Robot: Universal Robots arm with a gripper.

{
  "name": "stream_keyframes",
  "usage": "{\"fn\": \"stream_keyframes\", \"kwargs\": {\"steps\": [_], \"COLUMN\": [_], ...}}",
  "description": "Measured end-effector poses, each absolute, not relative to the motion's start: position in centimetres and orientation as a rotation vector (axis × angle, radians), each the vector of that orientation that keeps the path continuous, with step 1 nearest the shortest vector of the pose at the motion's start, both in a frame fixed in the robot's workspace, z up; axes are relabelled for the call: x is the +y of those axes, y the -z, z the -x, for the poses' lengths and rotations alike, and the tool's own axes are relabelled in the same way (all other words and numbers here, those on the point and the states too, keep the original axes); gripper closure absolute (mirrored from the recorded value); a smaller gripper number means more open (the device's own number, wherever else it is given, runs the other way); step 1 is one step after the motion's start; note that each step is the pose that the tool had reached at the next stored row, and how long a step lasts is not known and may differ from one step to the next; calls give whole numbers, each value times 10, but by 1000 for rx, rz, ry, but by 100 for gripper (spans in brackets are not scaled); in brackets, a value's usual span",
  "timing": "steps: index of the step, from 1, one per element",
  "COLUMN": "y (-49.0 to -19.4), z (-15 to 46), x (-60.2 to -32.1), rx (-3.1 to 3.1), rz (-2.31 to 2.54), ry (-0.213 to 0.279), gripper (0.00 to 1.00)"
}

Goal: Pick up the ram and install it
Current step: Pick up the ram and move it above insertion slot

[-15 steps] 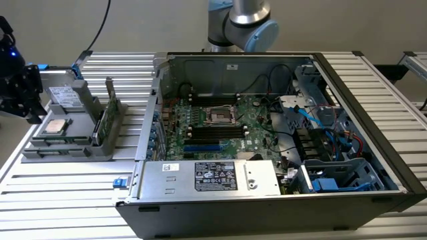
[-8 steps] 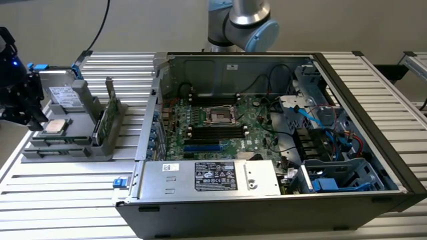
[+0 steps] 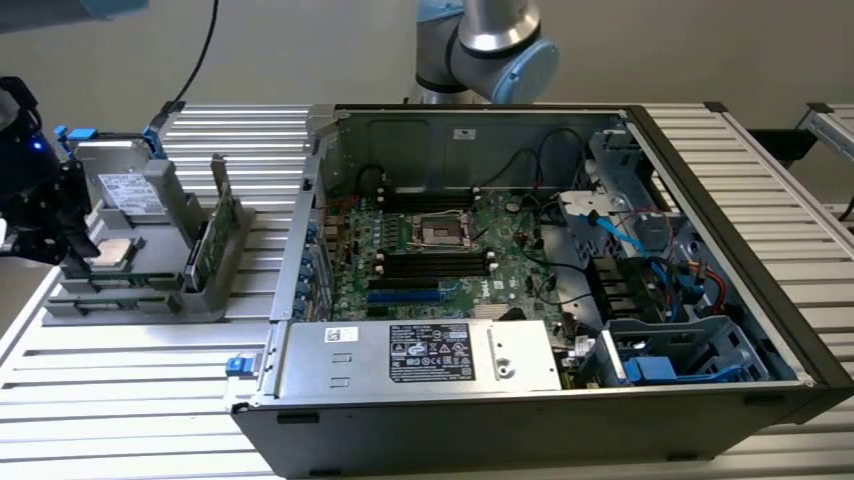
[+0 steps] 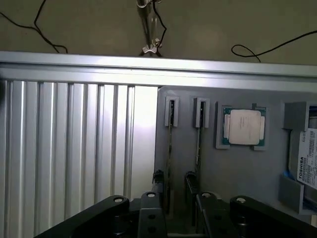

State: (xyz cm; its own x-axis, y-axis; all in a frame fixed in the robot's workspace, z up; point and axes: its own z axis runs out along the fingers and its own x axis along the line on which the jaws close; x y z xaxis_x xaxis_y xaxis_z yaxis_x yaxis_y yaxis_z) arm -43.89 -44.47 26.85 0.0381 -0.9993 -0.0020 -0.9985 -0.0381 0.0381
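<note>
exterior view overlooks the table [image 3: 147,400] from above; wrist view closely faces the shared holder [image 4: 237,168].

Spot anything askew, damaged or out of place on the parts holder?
Nothing stands out. Both boards stand upright, edge-on, in their slots in the holder. The processor sits square in its recess. The pincer is open above the slots.

Fingers [image 4: 151,218]: bases cut off by the frame edge; they cover the near ends of both boards.
Thin boards [image 4: 170,144]: two, edge-on in the holder [image 4: 233,173]; faces, chips and labels hidden, so which board is which cannot be told.
Hard drive [image 4: 303,161]: cut by the frame edge; small print under "TOSHIBA" unreadable.
Arm [image 3: 483,45]: cut by the exterior view's top edge.
Power supply label [image 3: 430,352]: print too small to read.
Memory slots [image 3: 434,262]: dark, but look empty.
</note>
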Motion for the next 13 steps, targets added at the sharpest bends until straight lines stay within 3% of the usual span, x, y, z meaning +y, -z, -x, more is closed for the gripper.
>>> {"fn": "stream_keyframes", "kwargs": {"steps": [13], "y": [-245], "z": [439], "x": [-447], "rx": [-2111], "rz": [-2290], "ry": [42], "gripper": [69]}}
